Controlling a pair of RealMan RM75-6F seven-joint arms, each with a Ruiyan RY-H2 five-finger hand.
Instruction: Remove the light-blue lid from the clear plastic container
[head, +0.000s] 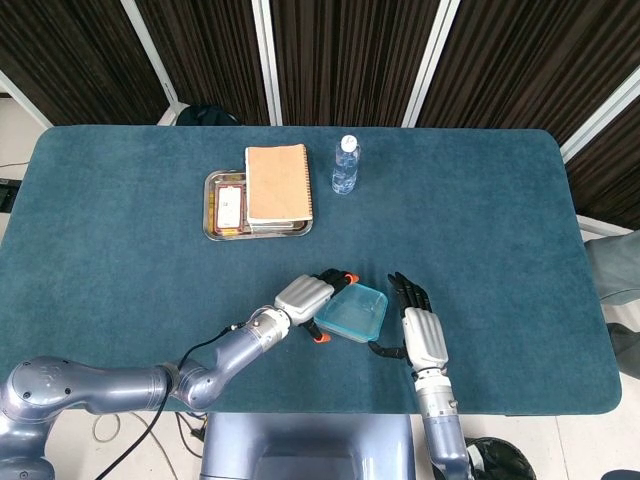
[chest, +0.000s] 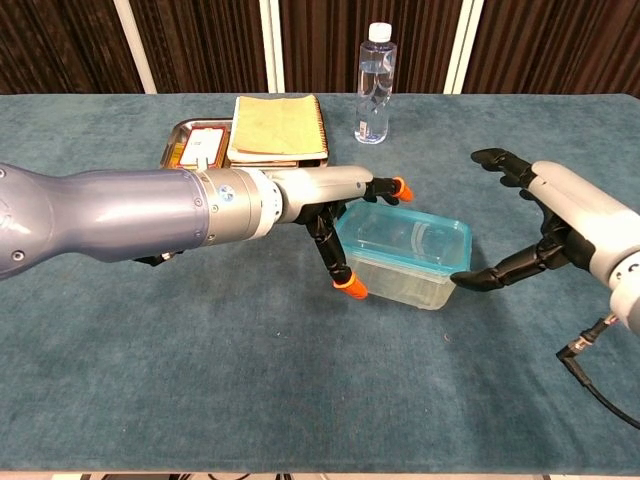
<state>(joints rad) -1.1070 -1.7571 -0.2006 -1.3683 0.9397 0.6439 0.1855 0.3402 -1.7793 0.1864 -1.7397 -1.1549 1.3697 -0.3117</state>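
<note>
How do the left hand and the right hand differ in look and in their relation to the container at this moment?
The left hand has orange fingertips and reaches around the container's left end; the right hand has all-black fingers. The left hand's fingers sit against the light-blue lid, while the right hand is spread wide, only its thumb tip near the container's right edge. Neither has the lid off.

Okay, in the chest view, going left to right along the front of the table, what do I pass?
Left hand → clear plastic container with the light-blue lid on it → right hand.
</note>
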